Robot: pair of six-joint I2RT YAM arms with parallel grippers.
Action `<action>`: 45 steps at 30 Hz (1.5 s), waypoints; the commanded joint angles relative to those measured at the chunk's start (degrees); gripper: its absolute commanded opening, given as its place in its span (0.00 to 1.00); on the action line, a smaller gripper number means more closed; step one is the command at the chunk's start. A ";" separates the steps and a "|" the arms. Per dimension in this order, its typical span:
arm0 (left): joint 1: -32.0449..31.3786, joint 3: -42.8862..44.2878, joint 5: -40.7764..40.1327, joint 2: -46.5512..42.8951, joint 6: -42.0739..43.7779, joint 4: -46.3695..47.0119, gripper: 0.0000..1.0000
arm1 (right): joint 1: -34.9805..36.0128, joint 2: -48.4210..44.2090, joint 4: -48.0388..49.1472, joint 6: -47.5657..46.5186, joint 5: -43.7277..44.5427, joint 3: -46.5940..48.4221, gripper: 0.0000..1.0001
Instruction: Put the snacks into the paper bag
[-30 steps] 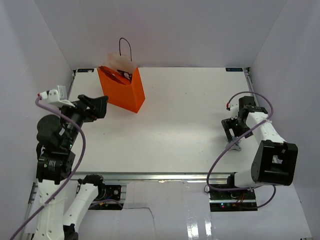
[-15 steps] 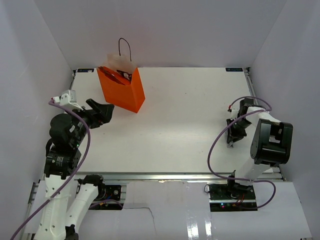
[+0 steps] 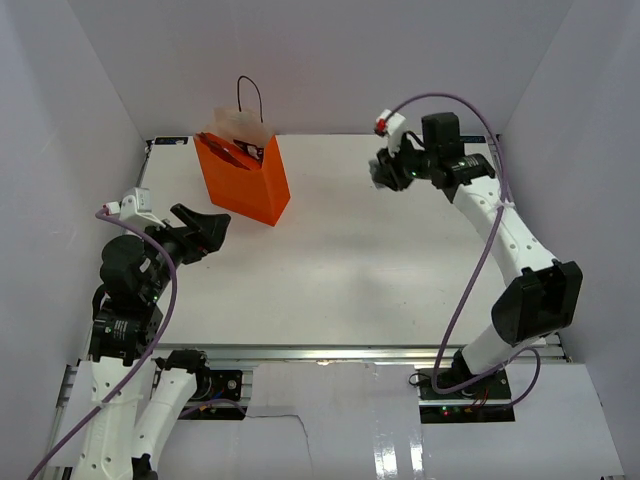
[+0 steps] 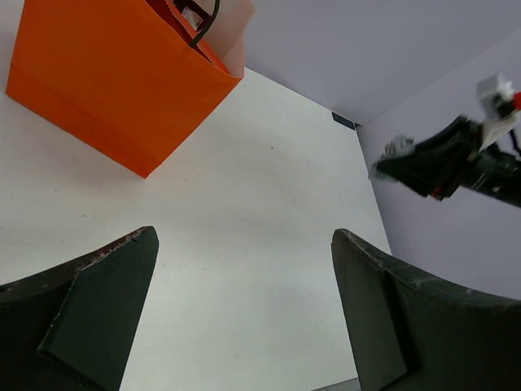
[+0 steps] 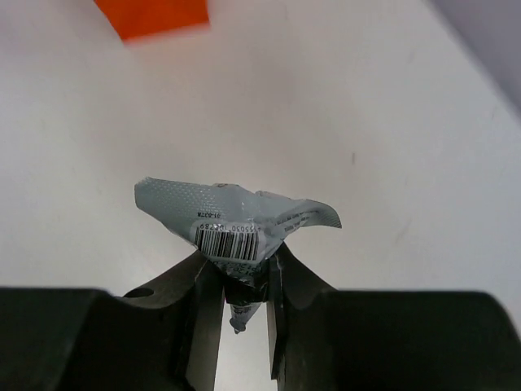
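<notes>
Silver-grey sweet clamped by wrapper tail in my right gripper, hi off table to clear paper bag rim, prob.; left gripper wide open.

White links, blk joints, purple cables; dark grey left gripper & right gripper.

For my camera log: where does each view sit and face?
Top external: above and behind, looking down on the white table; left arm and right arm show.
Left wrist: looks across the table through the open left gripper.
Right wrist: looks down past the right gripper, shut on a silver-grey crinkly wrapped sweet.
Shared: all three show the upright orange paper bag.
</notes>
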 commanded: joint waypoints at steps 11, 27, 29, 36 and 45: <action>0.08 1.09 2.42 -0.52 -4.04 -2.59 0.98 | 25.78 29.45 27.74 19.14 7.24 49.60 0.17; 0.08 4.60 1.55 -0.53 -7.65 -6.82 0.98 | 30.72 40.01 45.54 16.25 19.02 47.58 0.78; 0.08 7.75 1.55 1.58 -8.44 -7.34 0.98 | 30.46 39.14 45.37 15.38 19.21 48.28 0.83; 0.08 14.01 4.71 10.20 -8.09 -7.35 0.98 | 29.66 33.95 40.54 15.11 16.83 48.72 0.91; 0.08 21.92 3.57 17.14 0.78 -10.76 0.98 | 16.43 14.62 16.93 18.18 2.17 32.57 0.90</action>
